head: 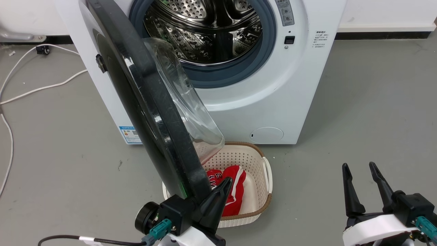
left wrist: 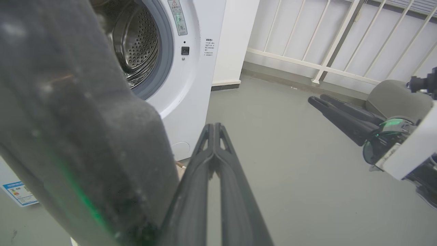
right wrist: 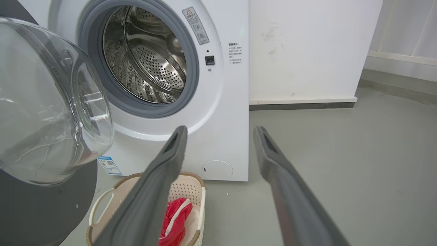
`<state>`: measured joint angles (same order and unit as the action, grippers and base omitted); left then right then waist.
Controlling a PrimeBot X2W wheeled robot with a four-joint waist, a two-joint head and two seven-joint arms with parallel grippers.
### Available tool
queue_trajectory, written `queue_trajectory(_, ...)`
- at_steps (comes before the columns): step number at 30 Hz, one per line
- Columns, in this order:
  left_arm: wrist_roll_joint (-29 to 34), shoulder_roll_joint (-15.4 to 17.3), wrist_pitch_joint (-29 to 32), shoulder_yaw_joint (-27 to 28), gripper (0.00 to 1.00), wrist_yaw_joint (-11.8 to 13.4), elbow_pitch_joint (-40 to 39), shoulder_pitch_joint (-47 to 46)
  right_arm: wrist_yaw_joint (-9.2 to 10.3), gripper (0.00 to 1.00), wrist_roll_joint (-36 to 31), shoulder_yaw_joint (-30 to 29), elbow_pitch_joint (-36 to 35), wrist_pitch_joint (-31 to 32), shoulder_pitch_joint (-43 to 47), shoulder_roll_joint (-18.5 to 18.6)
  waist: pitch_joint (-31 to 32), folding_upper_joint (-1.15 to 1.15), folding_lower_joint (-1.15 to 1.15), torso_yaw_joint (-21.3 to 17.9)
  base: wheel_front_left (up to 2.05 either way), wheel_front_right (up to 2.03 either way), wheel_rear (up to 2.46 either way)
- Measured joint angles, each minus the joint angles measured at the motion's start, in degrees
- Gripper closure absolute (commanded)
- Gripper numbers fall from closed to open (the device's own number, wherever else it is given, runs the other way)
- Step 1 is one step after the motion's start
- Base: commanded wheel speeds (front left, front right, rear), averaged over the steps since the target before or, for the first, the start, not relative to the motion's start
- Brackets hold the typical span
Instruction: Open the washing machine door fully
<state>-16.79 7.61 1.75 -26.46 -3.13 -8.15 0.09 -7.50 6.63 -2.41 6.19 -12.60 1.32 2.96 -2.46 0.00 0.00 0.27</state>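
The left gripper sits at 6 o'clock in the head view. Its two long dark fingers are pressed together, pinching nothing, and lie against the inner side of the lower rim of the large round glossy black washing machine door. The right gripper hangs at 4 o'clock with its fingers spread and empty, well apart from everything.

The door runs from 11 o'clock down to 6 o'clock, nearly edge-on to the head camera, and its clear glass bowl bulges towards 3 o'clock. Behind it at 12 o'clock stands the white boxy front-loading washing machine, with the steel drum and grey gasket partly uncovered.

Below the door, a white perforated plastic basket with a brown rim holds a red garment.

The door looks about half open, roughly square to the machine's front. What is left is probably to swing it further, towards 9 o'clock.

A blue label sticker, a grey warning strip and small black print are on the machine's front. All are too small to read, and no brand name can be made out.
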Motion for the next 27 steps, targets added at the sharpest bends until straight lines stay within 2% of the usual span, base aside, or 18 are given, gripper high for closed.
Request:
queue_trajectory(7, 0.40, -0.49, -1.23, 0.09, 1.00, 1.13, 0.99, -0.09, 0.00, 0.00, 0.45, -0.07, 0.55, -0.09, -0.03, 0.00, 0.11, 0.00, 0.00, 0.33, 0.00, 0.00, 0.00)
queue_trajectory(14, 0.57, 0.32, -1.52, 0.68, 1.00, 2.90, -1.19, 2.26, -0.01, 0.00, 0.53, 0.05, 0.68, 0.03, 0.05, -0.01, 0.31, 0.00, 0.00, 2.47, 0.00, 0.00, 0.00)
queue_trajectory(19, 0.48, 0.87, -0.78, 1.21, 1.00, 4.42, -3.89, 4.43, -0.01, 0.00, 0.64, -0.62, 0.10, 0.04, 0.16, -0.02, 0.21, 0.00, 0.00, 5.62, 0.00, 0.00, 0.00)
queue_trajectory(27, 0.33, 1.68, 0.09, 2.67, 1.00, 6.61, -7.24, 6.85, 0.00, 0.00, 0.64, -0.76, -0.16, 0.11, 0.05, -0.03, -0.43, 0.00, 0.00, 12.78, 0.00, 0.00, 0.00)
